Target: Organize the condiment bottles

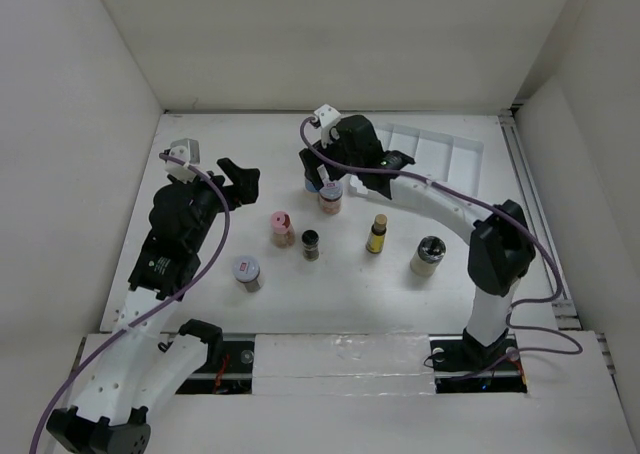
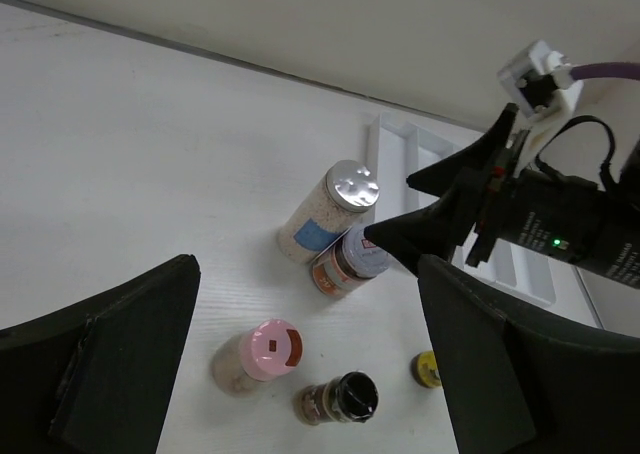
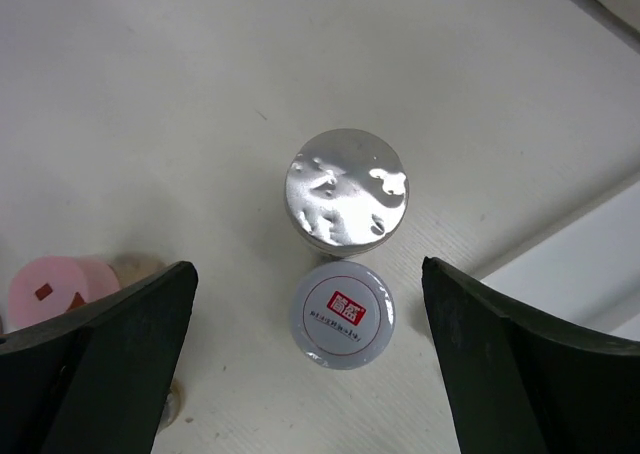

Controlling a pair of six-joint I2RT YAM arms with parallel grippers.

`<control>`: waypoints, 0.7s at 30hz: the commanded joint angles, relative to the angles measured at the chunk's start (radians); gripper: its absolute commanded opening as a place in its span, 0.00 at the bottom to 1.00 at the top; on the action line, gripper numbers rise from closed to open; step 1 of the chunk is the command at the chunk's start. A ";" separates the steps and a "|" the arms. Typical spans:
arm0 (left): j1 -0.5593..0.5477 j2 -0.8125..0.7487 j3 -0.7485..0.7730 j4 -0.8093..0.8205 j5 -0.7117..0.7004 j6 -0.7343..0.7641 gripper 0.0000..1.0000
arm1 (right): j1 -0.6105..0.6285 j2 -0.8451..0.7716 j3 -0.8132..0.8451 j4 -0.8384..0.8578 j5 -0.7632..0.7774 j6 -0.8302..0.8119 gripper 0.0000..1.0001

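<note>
The right hand (image 3: 307, 269) is held wide open over a silver-capped jar (image 3: 346, 189) and a red-labelled jar (image 3: 343, 314), set side by side near the table's (image 1: 330, 304) far edge. The left hand (image 1: 240, 174) is spread wide and empty.

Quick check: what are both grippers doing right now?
Left gripper: jaws open, holding nothing.
Right gripper: jaws open, holding nothing, above the silver-capped jar and the red-labelled jar.
</note>
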 commanded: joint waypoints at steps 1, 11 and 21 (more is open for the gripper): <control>-0.002 -0.012 -0.005 0.037 0.009 0.000 0.87 | 0.008 0.042 0.079 0.001 -0.004 -0.015 1.00; -0.002 -0.001 -0.005 0.046 0.021 0.000 0.87 | -0.011 0.194 0.165 0.035 -0.053 0.003 0.98; -0.002 -0.001 -0.005 0.046 0.039 0.000 0.87 | -0.011 0.240 0.176 0.152 0.076 0.025 0.68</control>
